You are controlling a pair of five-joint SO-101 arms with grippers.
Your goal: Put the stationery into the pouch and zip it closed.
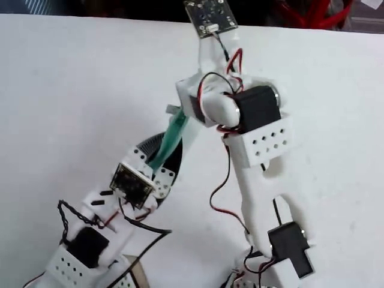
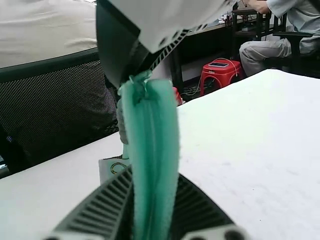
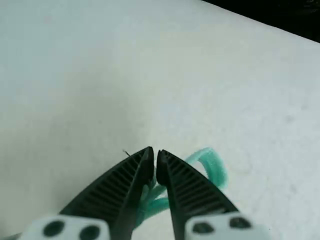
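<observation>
Legible text, numbers and signs: none. Pale tag [image 2: 112,170], lower left of the left wrist view, just beside the green pouch [image 2: 152,160]: carries a round printed mark, too small to read. Camera board [image 1: 210,17] at top centre of the high view and second camera board [image 1: 133,185] at its lower left: any print on them is too small to tell.

Arms [image 1: 255,186] crowd the pouch [image 1: 174,133]; table [image 1: 72,90] spreads wide around.
</observation>
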